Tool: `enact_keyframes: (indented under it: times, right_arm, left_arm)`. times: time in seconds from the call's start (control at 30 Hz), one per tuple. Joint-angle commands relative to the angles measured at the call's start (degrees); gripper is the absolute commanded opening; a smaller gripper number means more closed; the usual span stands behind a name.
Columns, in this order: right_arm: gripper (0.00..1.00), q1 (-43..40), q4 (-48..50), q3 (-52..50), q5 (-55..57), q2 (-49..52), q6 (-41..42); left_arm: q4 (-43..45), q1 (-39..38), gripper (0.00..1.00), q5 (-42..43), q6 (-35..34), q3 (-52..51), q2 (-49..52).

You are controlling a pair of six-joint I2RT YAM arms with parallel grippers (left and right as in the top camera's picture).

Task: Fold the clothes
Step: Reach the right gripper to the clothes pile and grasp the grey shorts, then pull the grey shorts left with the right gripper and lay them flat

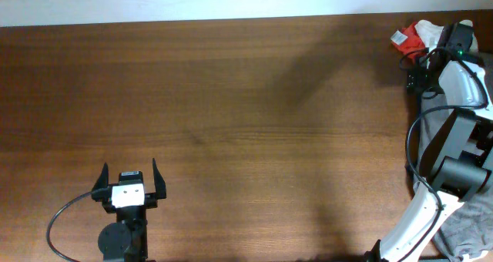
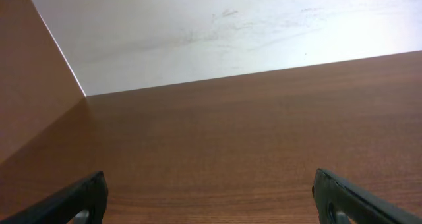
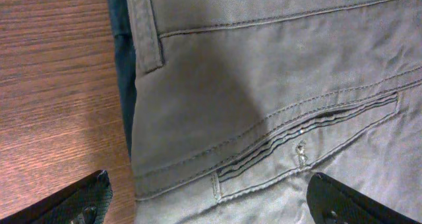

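Observation:
The grey garment (image 3: 277, 85) fills the right wrist view, showing a belt loop, stitched seams and a welt pocket. My right gripper (image 3: 210, 199) is open just above it, its left finger over the table and its right finger over the cloth, with nothing between them. A patch of grey cloth (image 1: 471, 230) shows at the bottom right of the overhead view, partly behind the right arm (image 1: 462, 85). My left gripper (image 1: 129, 169) is open and empty over bare table at the front left, as the left wrist view (image 2: 211, 197) also shows.
A strip of dark navy cloth (image 3: 120, 46) lies under the grey garment's left edge, next to the wooden table (image 3: 53, 85). A red and cream bundle (image 1: 416, 37) sits at the far right corner. A white wall (image 2: 217, 33) stands behind the table.

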Motion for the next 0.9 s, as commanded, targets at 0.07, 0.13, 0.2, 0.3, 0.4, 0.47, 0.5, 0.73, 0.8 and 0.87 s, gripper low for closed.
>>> enact_keyframes:
  times: [0.07,0.13,0.2,0.3,0.4,0.47,0.5,0.73,0.8,0.87]
  right_arm:
    - [0.95,-0.20,0.28,0.63,3.06,0.52,0.02]
    - [0.84,-0.46,0.24,0.63,3.06,0.52,0.02]
    - [0.82,-0.66,0.17,0.63,3.04,0.52,0.02]
    - [0.82,-0.72,0.15,0.63,2.80,0.52,0.02]
    - [0.82,-0.72,0.20,0.63,2.58,0.52,0.04]
    - [0.66,-0.72,0.33,0.63,2.36,0.52,0.04]
    - [0.54,-0.72,0.33,0.63,2.36,0.52,0.09]
    - [0.25,-0.72,0.52,0.63,-0.33,0.52,0.92]
    - [0.04,-0.72,0.52,0.63,-0.26,0.52,0.94]
    - [0.04,-0.85,0.57,0.63,0.09,0.52,3.80]
  left_arm:
    - [-0.24,0.35,0.99,-0.81,0.92,-0.11,-0.22]
    - [-0.24,0.35,0.99,-0.81,0.92,-0.11,-0.22]
    - [-0.24,0.35,0.99,-0.81,0.92,-0.11,-0.22]
    - [-0.24,0.35,0.99,-0.81,0.92,-0.11,-0.22]
    - [-0.24,0.35,0.99,-0.81,0.92,-0.11,-0.22]
    - [-0.24,0.35,0.99,-0.81,0.92,-0.11,-0.22]
    - [-0.24,0.35,0.99,-0.81,0.92,-0.11,-0.22]
    - [-0.24,0.35,0.99,-0.81,0.92,-0.11,-0.22]
    - [-0.24,0.35,0.99,-0.81,0.92,-0.11,-0.22]
    - [-0.24,0.35,0.99,-0.81,0.92,-0.11,-0.22]
